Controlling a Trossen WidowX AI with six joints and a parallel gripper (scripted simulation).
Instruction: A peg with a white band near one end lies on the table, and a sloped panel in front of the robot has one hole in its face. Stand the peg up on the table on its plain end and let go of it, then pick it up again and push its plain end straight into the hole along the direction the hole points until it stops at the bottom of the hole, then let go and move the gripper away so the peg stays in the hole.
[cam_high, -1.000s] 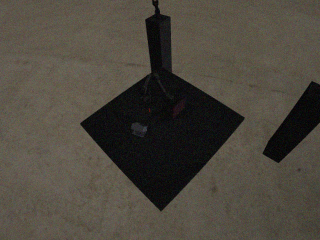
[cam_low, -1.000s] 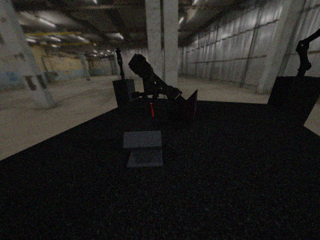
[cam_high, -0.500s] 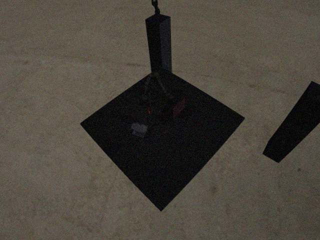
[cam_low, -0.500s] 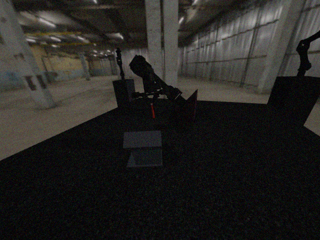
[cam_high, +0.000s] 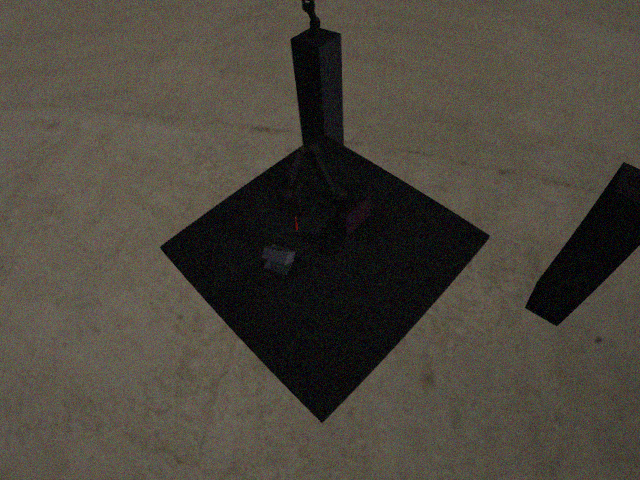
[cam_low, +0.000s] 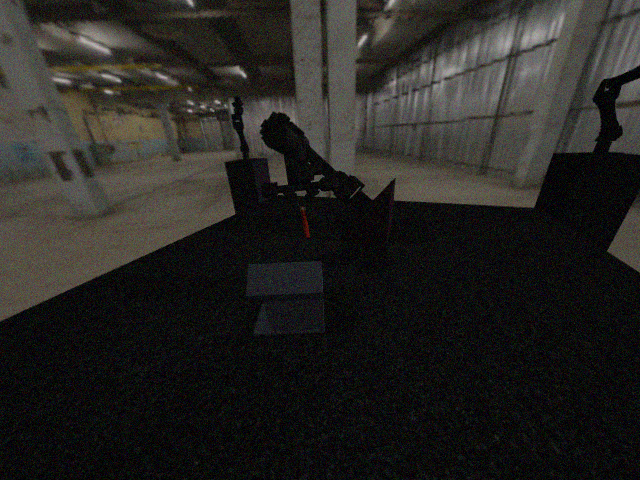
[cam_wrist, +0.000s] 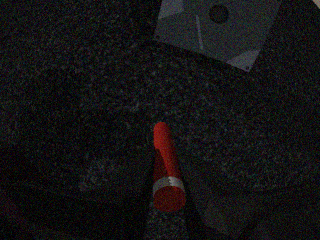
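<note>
The red peg (cam_high: 296, 223) (cam_low: 306, 223) (cam_wrist: 168, 155) leans slightly from upright. Its white-banded end is up, nearest the wrist camera, and its plain end points down and away. My gripper (cam_low: 302, 200) (cam_wrist: 164, 152) is shut on the peg near the banded end; the dark fingers stand on both sides of it. How high the plain end is above the table is hard to tell. The grey sloped panel (cam_high: 279, 257) (cam_low: 284, 279) (cam_wrist: 245, 32) stands apart from the peg. Its round dark hole (cam_wrist: 218, 14) shows at the top of the wrist view, beyond the plain end.
A dark reddish upright board (cam_high: 357, 214) (cam_low: 390, 214) stands beside the arm, to the right of the peg in the top and exterior views. The black table (cam_high: 330, 330) (cam_low: 413, 361) bears the panel. Dark pedestals (cam_high: 323, 87) (cam_low: 584, 196) stand beyond the table's edges.
</note>
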